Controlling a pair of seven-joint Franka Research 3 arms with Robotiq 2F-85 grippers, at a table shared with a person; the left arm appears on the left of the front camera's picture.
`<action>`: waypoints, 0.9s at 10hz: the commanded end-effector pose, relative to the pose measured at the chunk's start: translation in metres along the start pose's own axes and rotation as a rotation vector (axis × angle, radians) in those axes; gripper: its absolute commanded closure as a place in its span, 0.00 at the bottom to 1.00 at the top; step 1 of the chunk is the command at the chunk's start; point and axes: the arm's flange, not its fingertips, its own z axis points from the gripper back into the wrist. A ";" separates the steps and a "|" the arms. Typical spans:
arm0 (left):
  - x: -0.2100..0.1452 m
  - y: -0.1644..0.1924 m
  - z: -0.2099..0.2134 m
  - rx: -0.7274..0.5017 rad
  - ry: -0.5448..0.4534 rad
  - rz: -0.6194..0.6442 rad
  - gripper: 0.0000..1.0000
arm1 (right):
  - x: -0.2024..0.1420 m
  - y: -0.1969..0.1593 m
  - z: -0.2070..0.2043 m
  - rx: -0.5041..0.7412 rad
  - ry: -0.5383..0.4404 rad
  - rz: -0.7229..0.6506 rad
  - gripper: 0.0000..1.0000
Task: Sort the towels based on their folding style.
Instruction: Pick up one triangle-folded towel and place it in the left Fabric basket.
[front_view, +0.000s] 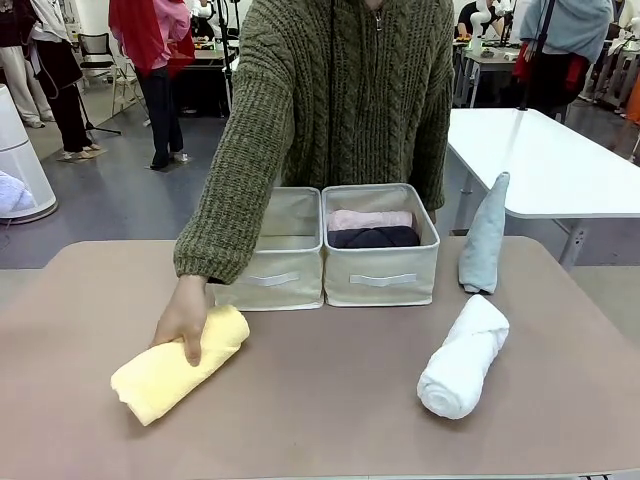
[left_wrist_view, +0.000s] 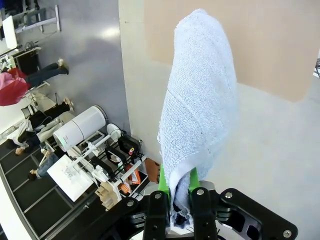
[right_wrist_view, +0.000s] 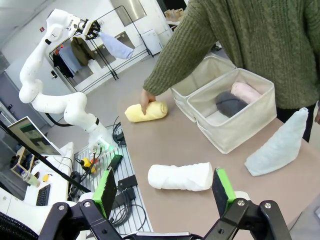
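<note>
Between the closed green pads of the left gripper: the narrow end of a cone-folded light blue towel, pinched tight, wide end bulging straight out past the fingertips. Held high and well off the table, as seen from the right wrist camera. Beyond that towel, down by the floor, a white sheet on a rack; print too small to read.

At the right gripper: jaws spread wide, gripping nothing. Just ahead of the fingertips, lying crosswise on the table, a rolled white towel. Farther ahead and to the right, two beige bins side by side, a pale strip sewn across each front. In the nearer one, a rolled dark grey towel touching a rolled pink towel. Right of the bins, a cone-folded pale teal towel, apparently standing on its wide end. Farthest ahead, a rolled yellow towel under a person's hand, fingers pressed on top. Off to the left, a monitor; screen text unreadable.
</note>
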 end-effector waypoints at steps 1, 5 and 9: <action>0.002 0.007 0.007 -0.014 -0.034 0.000 0.85 | 0.000 0.002 -0.002 0.009 -0.012 0.001 0.00; 0.009 0.019 0.005 -0.014 -0.047 -0.021 0.85 | 0.000 0.002 -0.002 0.009 -0.012 0.001 0.00; 0.013 0.014 0.000 -0.015 -0.032 -0.013 0.85 | 0.000 0.002 -0.002 0.009 -0.012 0.001 0.00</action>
